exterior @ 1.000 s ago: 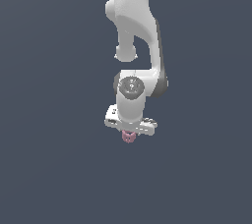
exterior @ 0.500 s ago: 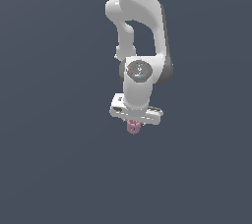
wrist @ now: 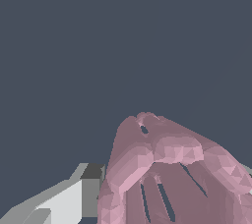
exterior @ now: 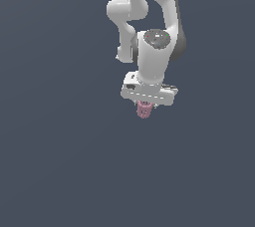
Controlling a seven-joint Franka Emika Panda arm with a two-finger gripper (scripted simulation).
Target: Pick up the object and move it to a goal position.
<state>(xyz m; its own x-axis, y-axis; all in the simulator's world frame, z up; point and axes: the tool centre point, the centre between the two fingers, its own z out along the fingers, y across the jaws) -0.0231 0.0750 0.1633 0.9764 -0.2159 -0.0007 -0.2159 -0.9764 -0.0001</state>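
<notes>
The white arm point(exterior: 149, 17) hangs down against a plain dark grey backdrop, with its pincer point(exterior: 145, 105) pointing downward. The pincer is closed on the pink object point(exterior: 144, 110), which pokes out just beneath it. In the wrist view the object point(wrist: 167, 179) fills the near field, its slotted, ribbed sides plain to see, with what seems to be one grey finger point(wrist: 74, 196) touching its side.

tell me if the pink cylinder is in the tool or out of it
In it. The pink cylinder hangs beneath the tool with nothing under it, and the wrist view shows a finger beside its ribbed wall.
</notes>
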